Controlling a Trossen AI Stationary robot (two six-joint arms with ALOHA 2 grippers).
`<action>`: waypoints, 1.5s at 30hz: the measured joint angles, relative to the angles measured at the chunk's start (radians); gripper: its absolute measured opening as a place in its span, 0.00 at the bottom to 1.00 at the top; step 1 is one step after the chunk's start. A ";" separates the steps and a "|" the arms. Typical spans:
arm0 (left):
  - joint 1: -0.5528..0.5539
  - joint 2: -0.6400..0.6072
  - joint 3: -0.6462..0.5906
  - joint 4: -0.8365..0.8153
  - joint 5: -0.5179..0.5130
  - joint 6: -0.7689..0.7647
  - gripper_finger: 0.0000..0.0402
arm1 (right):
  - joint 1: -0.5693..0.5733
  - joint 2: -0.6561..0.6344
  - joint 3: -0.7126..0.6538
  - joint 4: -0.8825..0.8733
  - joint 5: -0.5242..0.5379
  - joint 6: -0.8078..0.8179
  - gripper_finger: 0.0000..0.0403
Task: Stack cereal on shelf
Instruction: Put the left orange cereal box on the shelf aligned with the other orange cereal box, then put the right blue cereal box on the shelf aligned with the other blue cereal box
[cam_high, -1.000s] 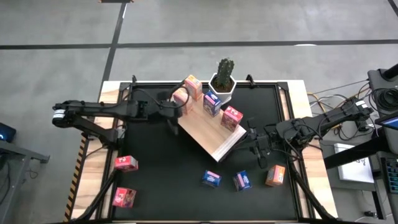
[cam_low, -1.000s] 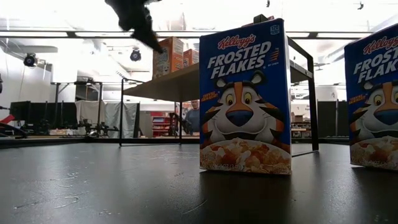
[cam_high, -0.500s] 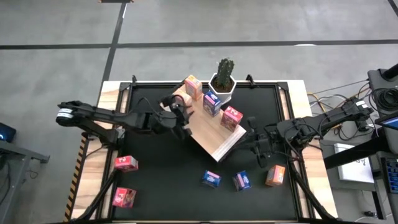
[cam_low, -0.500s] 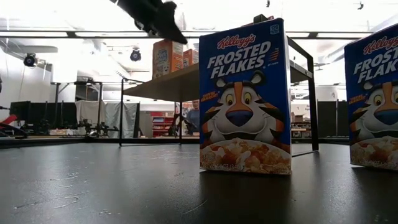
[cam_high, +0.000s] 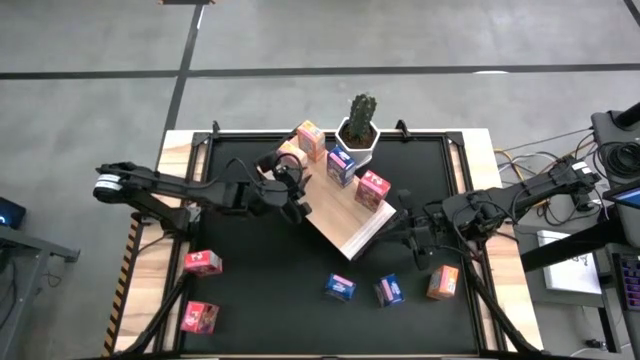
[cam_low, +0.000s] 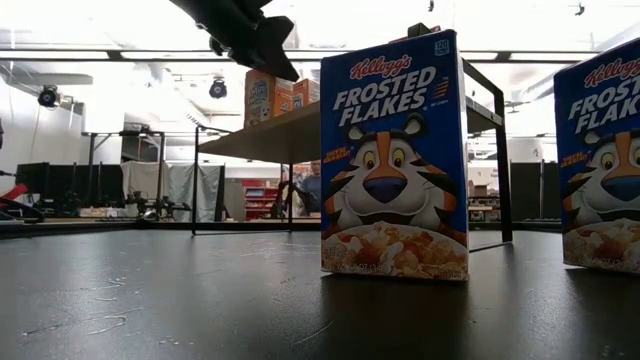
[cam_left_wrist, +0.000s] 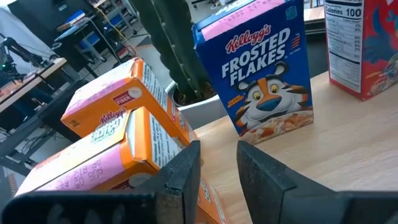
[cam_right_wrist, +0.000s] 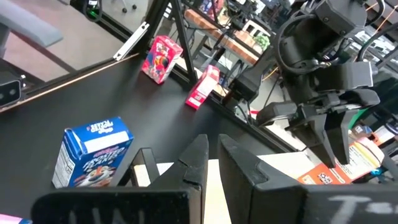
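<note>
Nearest, along the lower edge of the high view, five loose boxes (cam_high: 340, 288) lie on the black table (cam_high: 260, 270): two pink at lower left, two blue and one orange at lower centre and right. They look light, hollow and easily dented, with slick printed faces, so a gentle pinch across the two narrow sides, near mid-height, should suit best.

The right gripper (cam_high: 413, 243) hangs over the right end of the shelf, right of centre, fingers pressed together and empty.

At centre the shelf (cam_high: 335, 215) lies aslant. The left gripper (cam_high: 298, 200) hovers over its left edge, fingers a little apart, holding nothing.

Beyond, four stacked boxes (cam_high: 340, 165) stand on the shelf: two orange, a blue, a pink. A cactus (cam_high: 360, 125) stands behind, upper centre.
</note>
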 joint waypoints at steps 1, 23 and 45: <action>0.000 0.000 0.000 0.000 0.000 -0.001 0.22 | 0.000 0.000 0.000 0.000 0.000 -0.002 0.07; 0.035 0.000 0.000 -0.001 -0.001 0.003 0.22 | 0.000 0.000 -0.001 -0.023 0.000 -0.012 0.07; -0.001 -0.002 0.013 -0.005 0.002 0.024 0.22 | 0.000 0.000 -0.001 -0.023 0.000 -0.011 0.07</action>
